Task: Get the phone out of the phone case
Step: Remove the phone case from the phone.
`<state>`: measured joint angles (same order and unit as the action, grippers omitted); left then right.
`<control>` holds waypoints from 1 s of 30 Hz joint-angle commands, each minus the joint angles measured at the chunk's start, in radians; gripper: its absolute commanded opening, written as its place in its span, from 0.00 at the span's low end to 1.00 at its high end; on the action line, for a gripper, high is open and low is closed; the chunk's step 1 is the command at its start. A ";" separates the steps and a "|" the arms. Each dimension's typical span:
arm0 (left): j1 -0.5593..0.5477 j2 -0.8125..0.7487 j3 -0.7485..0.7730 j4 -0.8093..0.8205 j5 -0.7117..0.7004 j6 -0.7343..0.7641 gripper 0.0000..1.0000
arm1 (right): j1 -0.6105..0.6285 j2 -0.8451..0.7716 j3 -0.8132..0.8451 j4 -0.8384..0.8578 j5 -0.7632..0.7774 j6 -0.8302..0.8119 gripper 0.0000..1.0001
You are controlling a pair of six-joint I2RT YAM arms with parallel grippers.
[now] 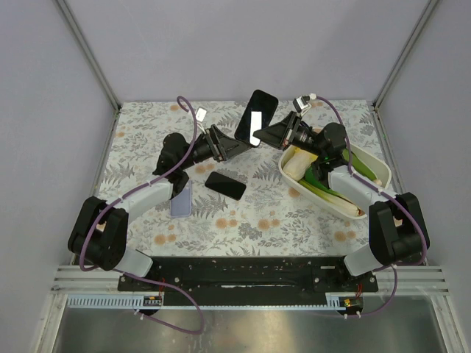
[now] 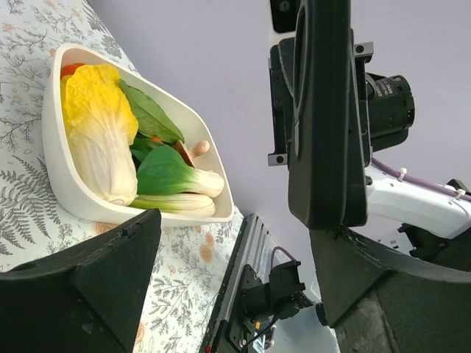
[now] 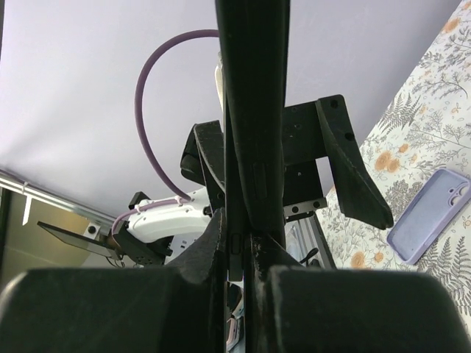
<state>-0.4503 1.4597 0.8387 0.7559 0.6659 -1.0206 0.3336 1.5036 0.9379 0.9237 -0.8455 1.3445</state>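
Observation:
A black phone in its case (image 1: 255, 118) is held upright above the table's middle. My right gripper (image 1: 268, 134) is shut on its lower edge. In the right wrist view the phone (image 3: 250, 110) stands edge-on, clamped between my right gripper's (image 3: 246, 272) fingers. My left gripper (image 1: 237, 145) is open, with its fingers on either side of the phone's other end. In the left wrist view the phone (image 2: 327, 110) stands edge-on by one finger of my left gripper (image 2: 235, 235). A lavender phone case (image 1: 181, 197) lies empty on the table and also shows in the right wrist view (image 3: 430, 213).
A second black phone (image 1: 225, 184) lies flat on the floral cloth below the grippers. A white bowl (image 1: 375, 165) of vegetables stands at the right under the right arm; it also shows in the left wrist view (image 2: 59, 162). Grey walls enclose the table.

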 commanded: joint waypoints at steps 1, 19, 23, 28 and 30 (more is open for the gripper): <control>0.009 -0.006 0.046 0.033 -0.019 0.005 0.84 | -0.002 -0.060 0.006 0.113 0.028 0.001 0.00; 0.047 0.011 0.063 0.049 -0.008 -0.009 0.86 | 0.038 -0.074 0.010 0.109 -0.018 -0.018 0.00; 0.053 0.016 0.077 0.062 0.012 -0.016 0.86 | 0.054 -0.077 0.013 0.084 -0.036 -0.050 0.00; 0.052 0.024 0.112 0.063 0.047 -0.012 0.86 | 0.067 -0.072 0.016 0.041 -0.061 -0.093 0.00; 0.051 0.034 0.135 0.077 0.075 -0.010 0.86 | 0.073 -0.072 0.015 0.032 -0.070 -0.108 0.00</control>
<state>-0.4026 1.4803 0.8894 0.7574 0.6941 -1.0298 0.3817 1.4761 0.9245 0.9150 -0.8623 1.2949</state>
